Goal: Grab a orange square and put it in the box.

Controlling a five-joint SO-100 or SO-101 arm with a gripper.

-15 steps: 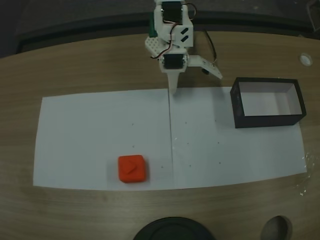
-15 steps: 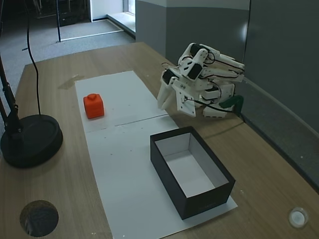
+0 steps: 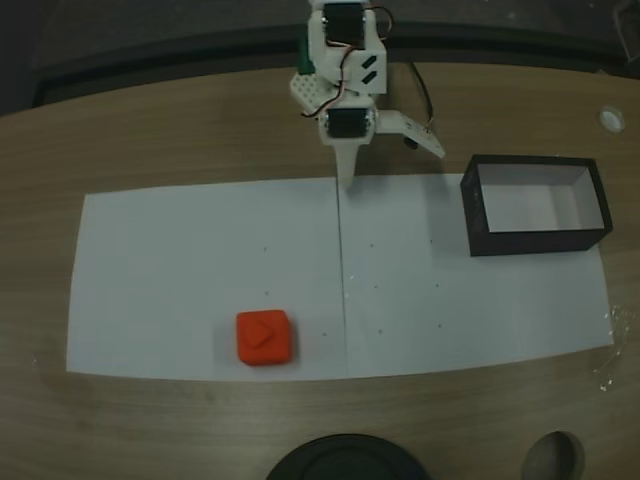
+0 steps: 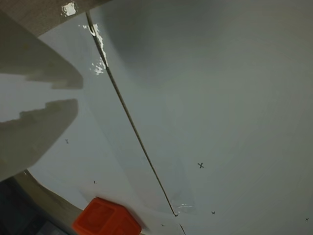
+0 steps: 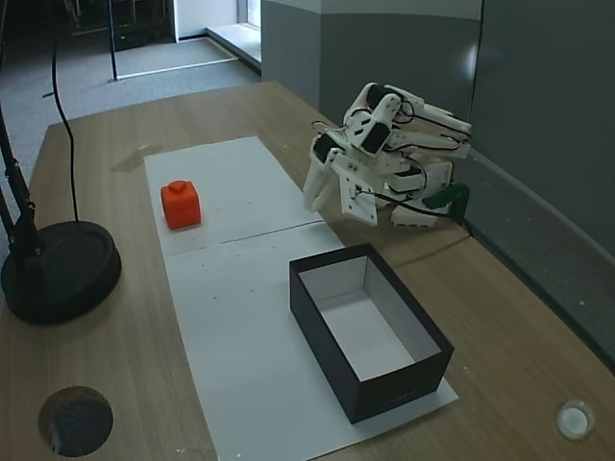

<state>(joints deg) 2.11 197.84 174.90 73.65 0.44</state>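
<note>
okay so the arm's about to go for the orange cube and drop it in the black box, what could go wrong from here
1. The orange square sits far from the gripper, near the paper's front edge, so a long reach may land off-centre and push it away.
2. Its rounded edges could let it slip from a shallow pinch.
3. The box is at the opposite end of the paper with upright walls; a low carry might clip its rim or nudge it.
</note>
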